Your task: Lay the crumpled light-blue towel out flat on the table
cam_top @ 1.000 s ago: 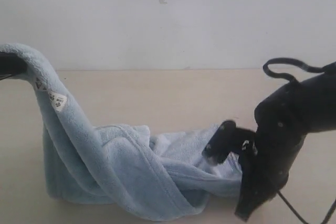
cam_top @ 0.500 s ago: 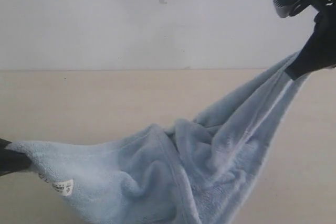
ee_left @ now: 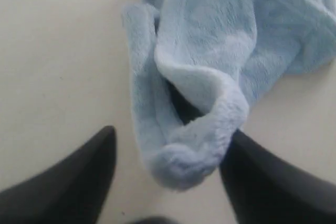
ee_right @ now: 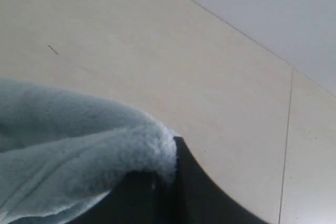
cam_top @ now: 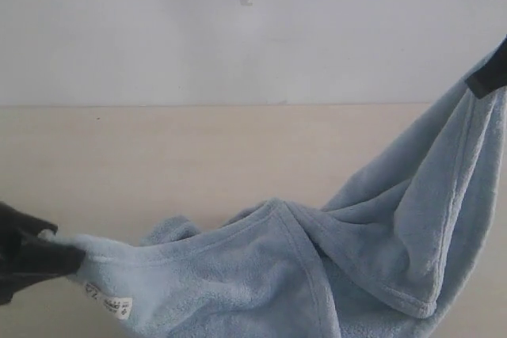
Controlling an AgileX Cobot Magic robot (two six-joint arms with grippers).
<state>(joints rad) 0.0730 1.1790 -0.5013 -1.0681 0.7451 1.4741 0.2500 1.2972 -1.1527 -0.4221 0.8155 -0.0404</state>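
The light-blue towel (cam_top: 317,275) hangs stretched across the table (cam_top: 198,156), low at the left and high at the right, with its white label (cam_top: 111,303) near the left corner. My left gripper (cam_top: 47,251) is low above the table at the left edge. In the left wrist view it (ee_left: 173,132) stands open, and the rolled towel corner (ee_left: 194,150) lies between the fingers, resting against one of them. My right gripper (cam_top: 487,81), raised at the upper right, is shut on the other towel corner (ee_right: 68,140).
A white wall (cam_top: 238,29) rises behind the table's far edge. Bare table shows beyond the towel in the exterior view. In the right wrist view a thin seam (ee_right: 286,145) runs across the tabletop (ee_right: 157,51).
My left gripper came down from high at the left to low above the table and opened. My right gripper rose from the table to the upper right, lifting its towel corner.
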